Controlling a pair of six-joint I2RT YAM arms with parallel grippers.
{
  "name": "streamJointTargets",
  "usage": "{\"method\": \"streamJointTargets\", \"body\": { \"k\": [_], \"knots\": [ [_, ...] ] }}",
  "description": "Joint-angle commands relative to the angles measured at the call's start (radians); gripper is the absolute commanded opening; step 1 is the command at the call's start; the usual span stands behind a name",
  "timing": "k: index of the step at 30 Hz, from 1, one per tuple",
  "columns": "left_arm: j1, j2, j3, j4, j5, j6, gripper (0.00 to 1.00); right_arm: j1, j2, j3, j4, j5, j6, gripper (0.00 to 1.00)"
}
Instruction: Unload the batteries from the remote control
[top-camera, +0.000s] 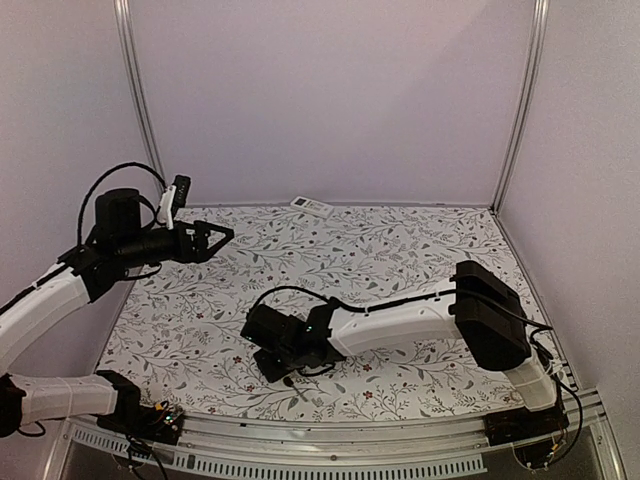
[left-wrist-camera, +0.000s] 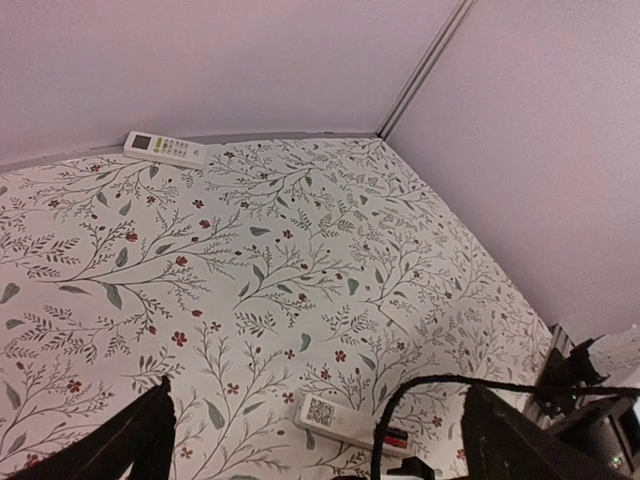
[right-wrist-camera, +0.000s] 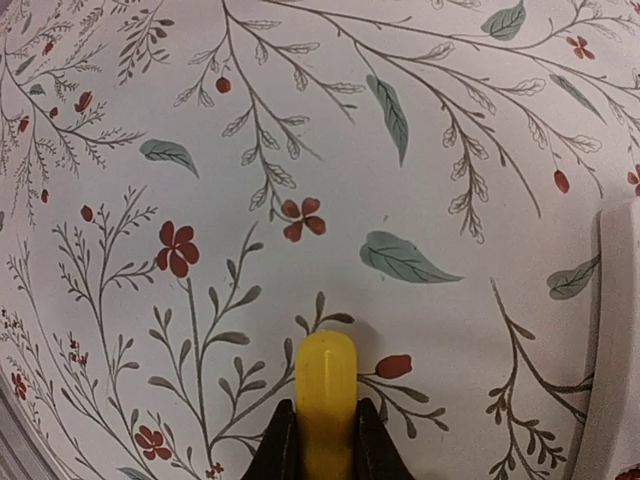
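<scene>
Workspace of two arms at a table covered in a floral print. The left gripper hangs raised over the table's left side, its fingers spread wide with nothing between them. The right arm reaches leftward across the near part of the table. The right gripper is low over the surface, and its dark fingers pinch the yellow handle of a screwdriver from both sides. The handle's rounded end points away from the wrist, and the tool's shaft points toward the table's near edge. In the left wrist view the remote control, slim and white, lies flat on the table close to the right arm, showing a printed code label. A reddish battery shows at its nearer end, partly behind a black cable; whether it sits in the compartment cannot be told. A broader remote, button face up, lies at the table's far edge against the back wall, well apart from both grippers.
</scene>
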Motion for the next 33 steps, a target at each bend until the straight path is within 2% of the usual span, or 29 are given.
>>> {"method": "streamJointTargets", "body": {
  "k": [1, 8, 14, 23, 27, 33],
  "knots": [
    [0.012, -0.063, -0.036, 0.051, -0.009, -0.018, 1.0, -0.015, -0.138, -0.076, 0.079, 0.02, 0.029, 0.0],
    [-0.014, -0.155, -0.104, 0.182, 0.04, -0.122, 0.99, -0.063, -0.403, -0.283, 0.252, 0.044, 0.045, 0.0],
    [-0.151, -0.177, -0.182, 0.345, 0.017, -0.229, 0.99, -0.116, -0.603, -0.452, 0.345, 0.125, 0.07, 0.0],
    [-0.426, -0.054, -0.223, 0.613, -0.081, -0.294, 0.98, -0.141, -0.883, -0.672, 0.557, 0.237, 0.145, 0.0],
    [-0.522, 0.021, -0.199, 0.679, -0.12, -0.292, 0.99, -0.142, -0.939, -0.707, 0.607, 0.269, 0.159, 0.0],
    [-0.605, 0.163, -0.16, 0.772, -0.126, -0.331, 0.99, -0.142, -0.966, -0.715, 0.655, 0.293, 0.167, 0.0]
  ]
}}
